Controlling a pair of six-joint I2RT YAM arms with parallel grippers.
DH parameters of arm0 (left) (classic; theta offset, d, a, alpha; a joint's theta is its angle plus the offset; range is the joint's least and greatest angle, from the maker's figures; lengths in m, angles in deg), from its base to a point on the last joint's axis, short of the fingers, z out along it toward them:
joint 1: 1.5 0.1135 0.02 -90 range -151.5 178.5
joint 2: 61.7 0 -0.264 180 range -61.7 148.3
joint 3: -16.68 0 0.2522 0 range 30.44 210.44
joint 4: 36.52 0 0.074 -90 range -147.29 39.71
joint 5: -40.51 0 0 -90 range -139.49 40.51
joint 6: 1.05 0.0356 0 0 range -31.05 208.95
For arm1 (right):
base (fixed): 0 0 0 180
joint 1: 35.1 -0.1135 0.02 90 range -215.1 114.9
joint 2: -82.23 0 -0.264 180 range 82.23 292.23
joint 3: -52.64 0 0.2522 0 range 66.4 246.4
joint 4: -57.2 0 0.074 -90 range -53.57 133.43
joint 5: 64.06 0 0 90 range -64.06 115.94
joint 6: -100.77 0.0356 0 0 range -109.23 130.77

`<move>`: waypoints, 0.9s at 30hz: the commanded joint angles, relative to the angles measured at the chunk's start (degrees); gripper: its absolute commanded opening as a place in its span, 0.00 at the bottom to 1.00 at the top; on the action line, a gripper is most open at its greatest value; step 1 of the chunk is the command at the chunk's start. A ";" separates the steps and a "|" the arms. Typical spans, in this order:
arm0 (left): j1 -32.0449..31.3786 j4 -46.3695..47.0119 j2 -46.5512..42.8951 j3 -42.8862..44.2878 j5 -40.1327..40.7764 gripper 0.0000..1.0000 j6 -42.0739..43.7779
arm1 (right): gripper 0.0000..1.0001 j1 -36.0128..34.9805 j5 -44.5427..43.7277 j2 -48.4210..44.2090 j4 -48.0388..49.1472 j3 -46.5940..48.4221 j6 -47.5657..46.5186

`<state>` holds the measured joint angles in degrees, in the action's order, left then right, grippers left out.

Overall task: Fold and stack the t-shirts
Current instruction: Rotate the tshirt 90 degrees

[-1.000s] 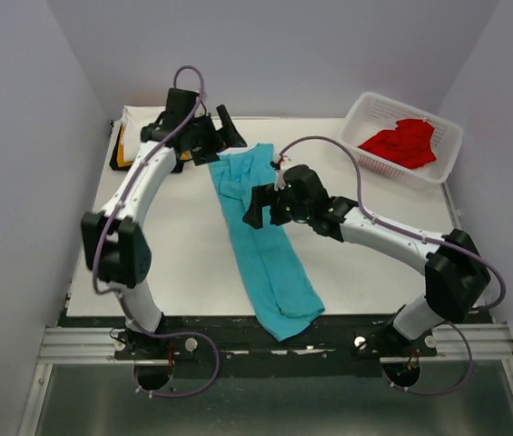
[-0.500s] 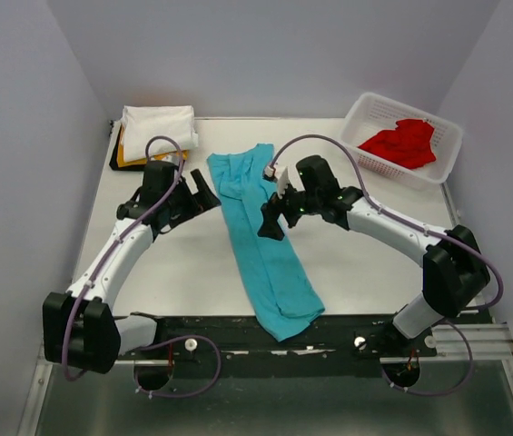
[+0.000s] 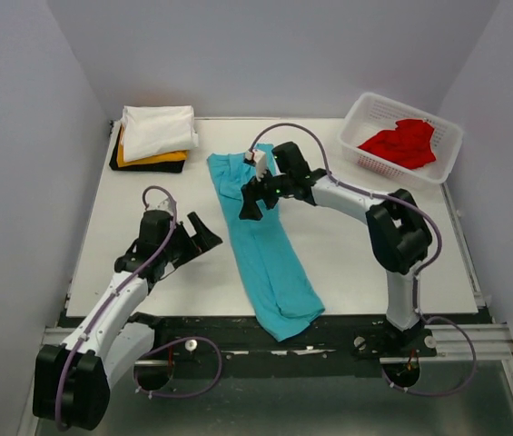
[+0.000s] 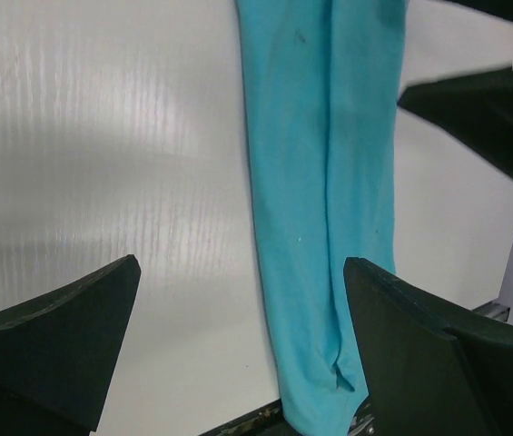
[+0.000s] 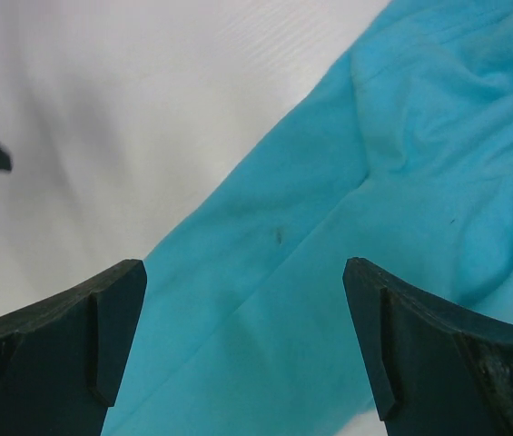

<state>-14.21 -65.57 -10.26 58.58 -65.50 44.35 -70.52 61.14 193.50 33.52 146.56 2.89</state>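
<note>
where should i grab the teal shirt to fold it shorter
Probably the near short end of the teal shirt, pinched at its two corners from above. The shirt lies flat as a long narrow strip, already folded lengthwise, and that end overhangs the near edge of the table, so its hem is free to lift and carry toward the far end.

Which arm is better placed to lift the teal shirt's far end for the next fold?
Right, probably: the right gripper, open, is above the far part of the teal shirt; the left gripper, open, is over bare table beside it.
</note>
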 commanded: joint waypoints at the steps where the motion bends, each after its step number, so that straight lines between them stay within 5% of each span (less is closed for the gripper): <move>1: -1.19 4.00 -2.54 -3.92 -2.96 0.99 -2.37 | 1.00 0.00 -9.05 9.76 4.33 8.19 10.06; 5: -3.35 7.71 -3.02 -6.89 -4.40 0.99 -3.18 | 1.00 0.03 -24.75 15.39 7.31 12.49 15.54; 14: -9.37 10.53 2.71 -3.33 -4.07 0.99 -0.94 | 1.00 2.69 -44.41 30.03 -9.64 29.51 29.31; 20: -10.70 12.23 11.49 1.90 -4.95 0.99 -0.33 | 1.00 5.36 -46.30 36.36 -15.74 37.65 43.74; 27: -15.31 7.27 16.59 6.20 -3.86 0.99 0.12 | 1.00 4.92 -45.38 35.39 -19.42 44.25 48.76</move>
<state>-26.12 -55.91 5.72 62.69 -68.93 43.31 -65.41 17.73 227.64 23.49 191.72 47.52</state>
